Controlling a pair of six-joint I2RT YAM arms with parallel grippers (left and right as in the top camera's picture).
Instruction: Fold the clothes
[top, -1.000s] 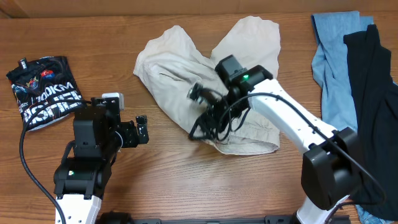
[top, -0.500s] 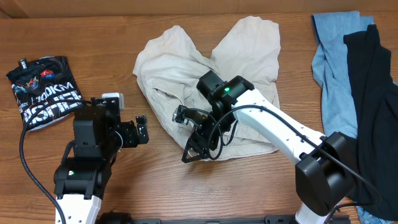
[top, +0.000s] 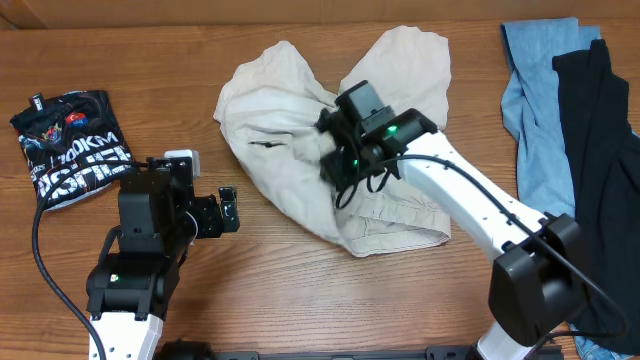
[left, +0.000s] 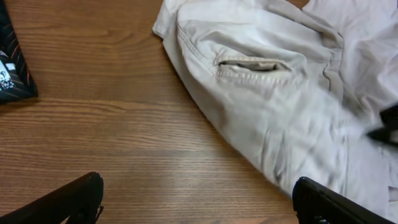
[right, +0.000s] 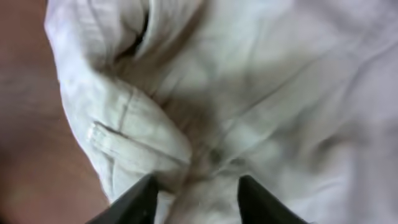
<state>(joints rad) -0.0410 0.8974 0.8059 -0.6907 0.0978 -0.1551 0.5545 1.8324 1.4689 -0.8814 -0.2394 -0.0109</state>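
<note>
Rt hand (right: 198, 194) above middle of beige shorts (top: 280, 150), moving, fingers part open and closing. Lt hand (top: 230, 208) spread, shorts just right/far, on table (top: 270, 300).

shorts (top: 270, 120): pale cream, plain
garment near right edge (top: 530, 110): light blue
garment at right edge (top: 600, 130): black
folded top (top: 75, 150): black, white lettering, red-blue print
table (top: 300, 290): brown wood grain

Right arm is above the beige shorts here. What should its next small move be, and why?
Probably reach down to the waistband fold with the right gripper to spread it. Bunched cloth lies below its part-open fingers, and the shorts lie crumpled, not flat.
</note>
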